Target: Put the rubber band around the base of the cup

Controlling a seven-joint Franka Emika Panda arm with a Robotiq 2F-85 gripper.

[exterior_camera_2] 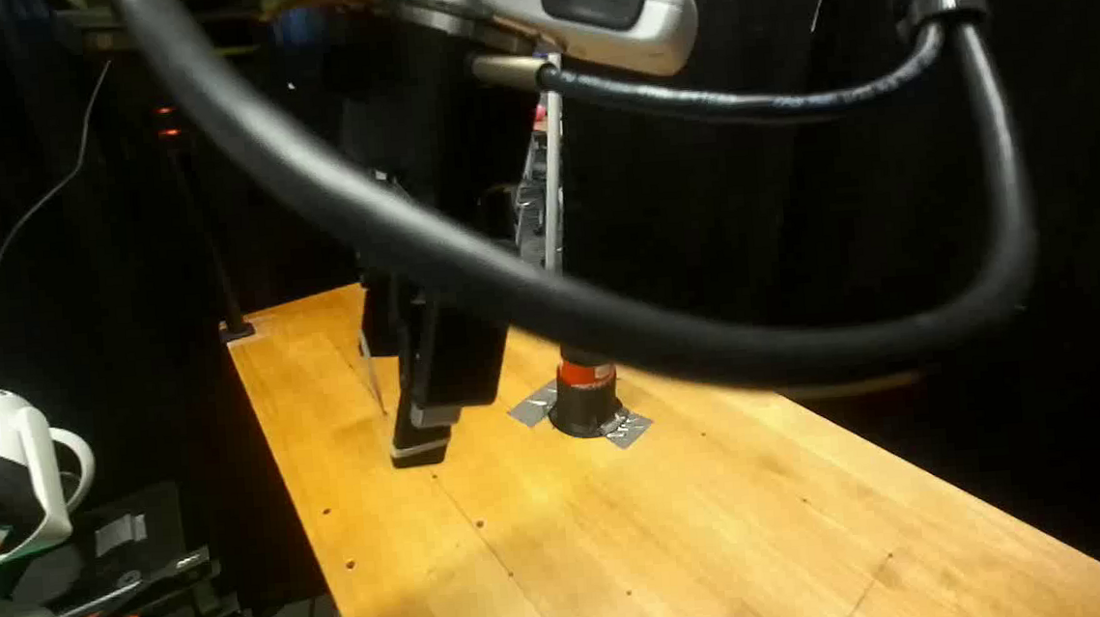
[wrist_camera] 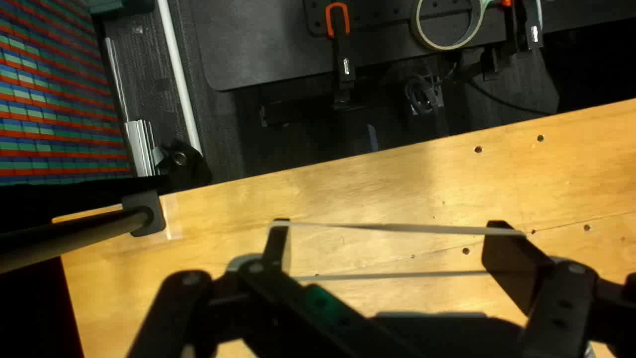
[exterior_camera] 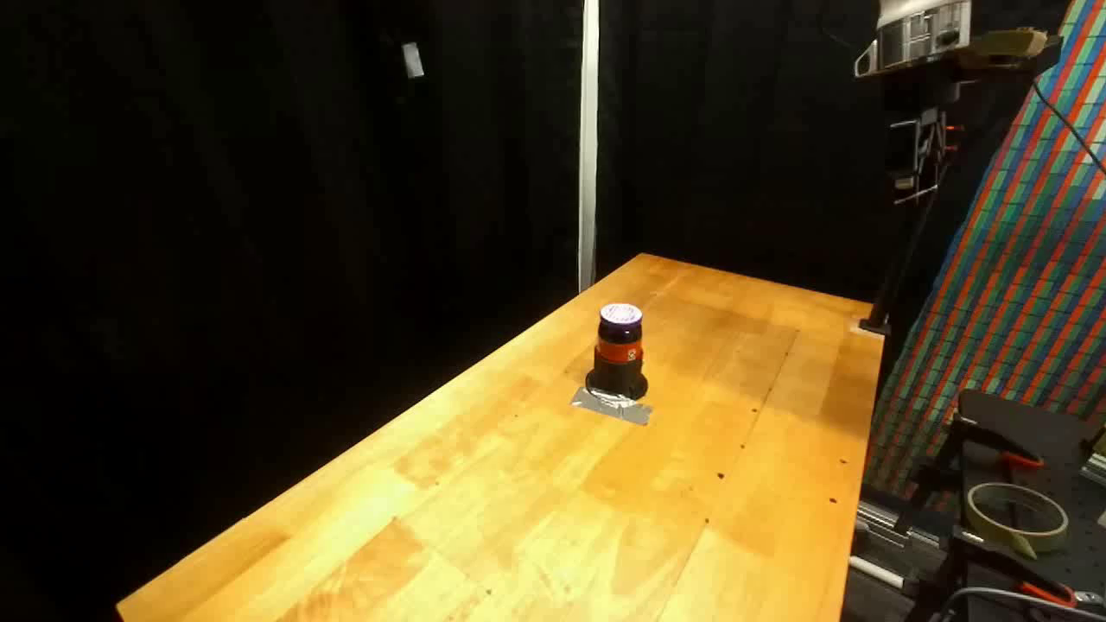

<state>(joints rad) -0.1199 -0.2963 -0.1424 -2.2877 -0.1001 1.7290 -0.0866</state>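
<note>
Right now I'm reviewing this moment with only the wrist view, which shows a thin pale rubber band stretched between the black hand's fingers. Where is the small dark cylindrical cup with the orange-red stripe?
Observer: The small dark cylindrical cup with the orange-red stripe stands upright on the light wooden table, as both exterior views show.
Operator: Is the black hand with the thin pale rubber band above that cup?
Observer: No, in both exterior views that hand hangs apart from the cup, off to one side.

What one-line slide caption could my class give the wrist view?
A rubber band stretched in two strands across the open pincer, above a wooden table.
</note>
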